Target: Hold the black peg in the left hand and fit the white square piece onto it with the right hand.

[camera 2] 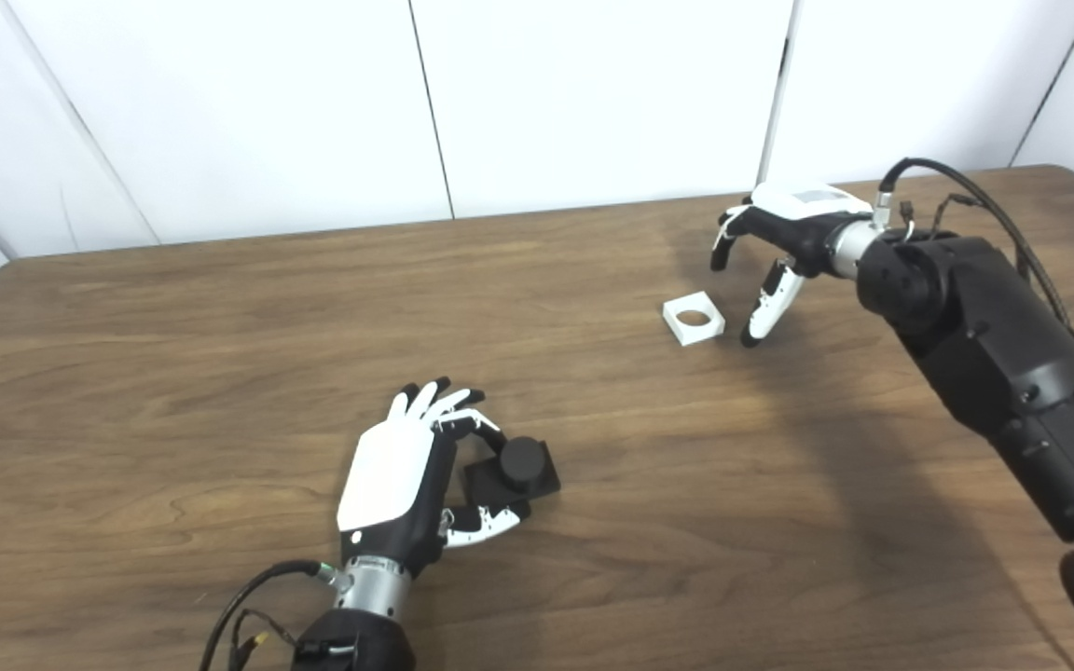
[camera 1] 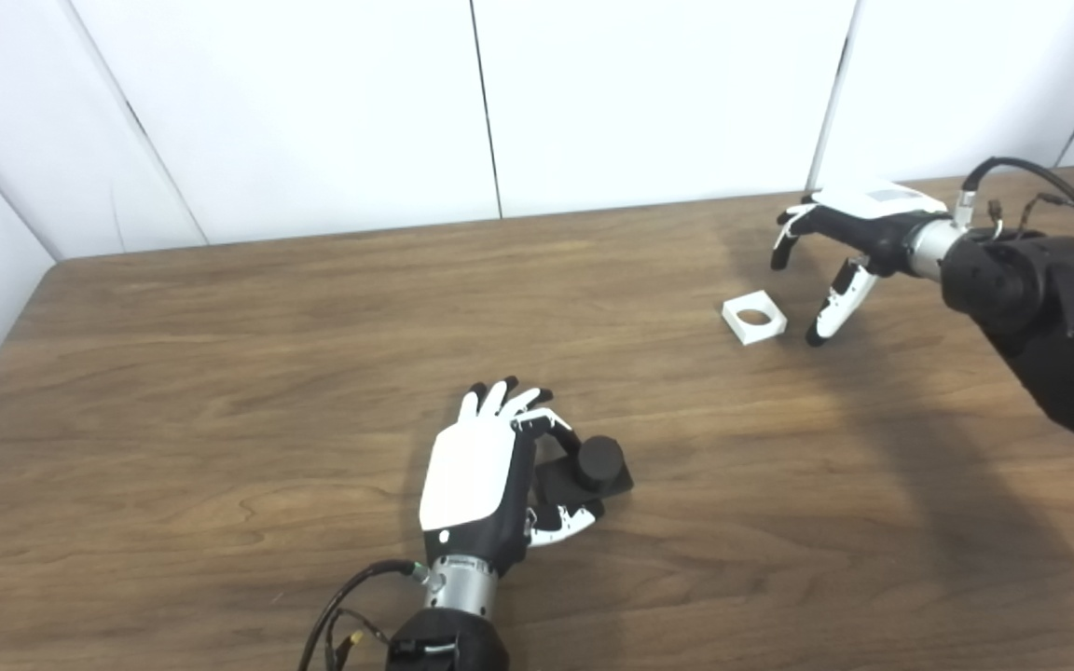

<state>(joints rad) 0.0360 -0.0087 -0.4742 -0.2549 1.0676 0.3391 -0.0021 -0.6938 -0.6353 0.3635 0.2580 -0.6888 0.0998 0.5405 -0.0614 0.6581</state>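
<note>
- Black peg, round post on a square base, sits on the brown wooden desk, near-centre.
- Left hand beside it, fingers curled around the base; firm grip or just touching, can't tell.
- White square piece with round hole lies flat, far right.
- Right hand just beside it, fingers spread, holding nothing.

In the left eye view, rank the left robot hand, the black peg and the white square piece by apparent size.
1. Left robot hand, largest.
2. Black peg with its base.
3. White square piece, smallest, though it lies farther from the camera, so that gap is unsure.
</note>
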